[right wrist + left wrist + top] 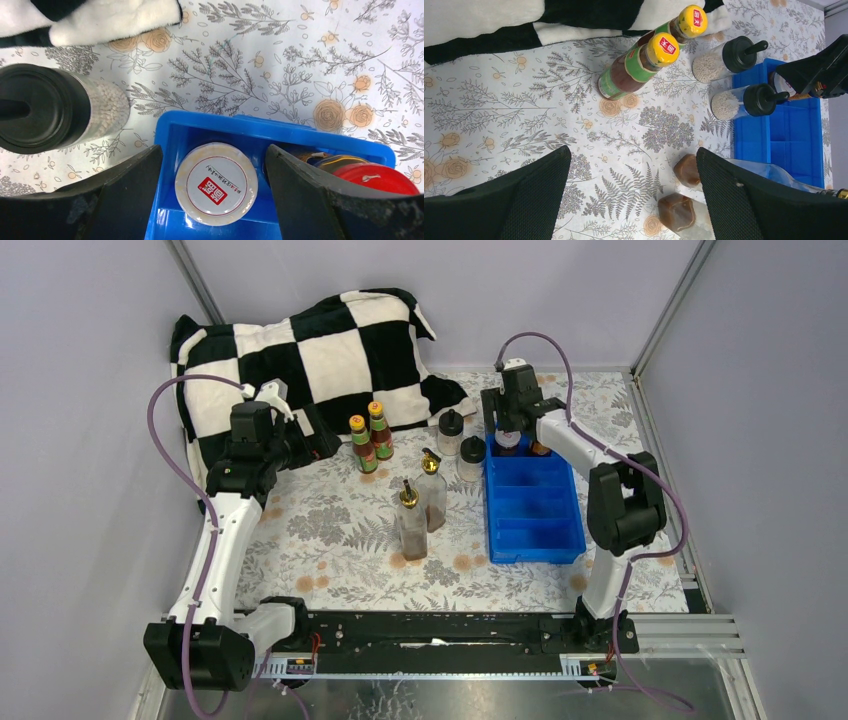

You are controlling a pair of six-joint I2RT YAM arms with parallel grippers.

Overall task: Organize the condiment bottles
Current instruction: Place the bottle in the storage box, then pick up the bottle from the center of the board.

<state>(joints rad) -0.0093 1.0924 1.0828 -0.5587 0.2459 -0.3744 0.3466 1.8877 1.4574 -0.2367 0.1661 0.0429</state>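
Note:
The white-lidded jar (216, 183) stands in the far-left compartment of the blue tray (200, 127). My right gripper (214, 150) is open around it, with a gap on each side of the lid. The red-lidded jar (375, 178) sits in the compartment to its right. On the floral cloth stand two orange-capped sauce bottles (363, 445) (380, 432), two black-capped shakers (451, 433) (472, 458) and two gold-spouted bottles (432, 492) (411, 522). My left gripper (633, 155) hangs open above the cloth, left of the gold-spouted bottles' bases (686, 170), with nothing between its fingers.
A black-and-white checkered blanket (300, 350) lies bunched at the back left, close behind the orange-capped bottles. The tray's nearer compartments (530, 525) hold nothing. One shaker (50, 114) stands just left of the tray's far corner. Walls close in the table at the back and right.

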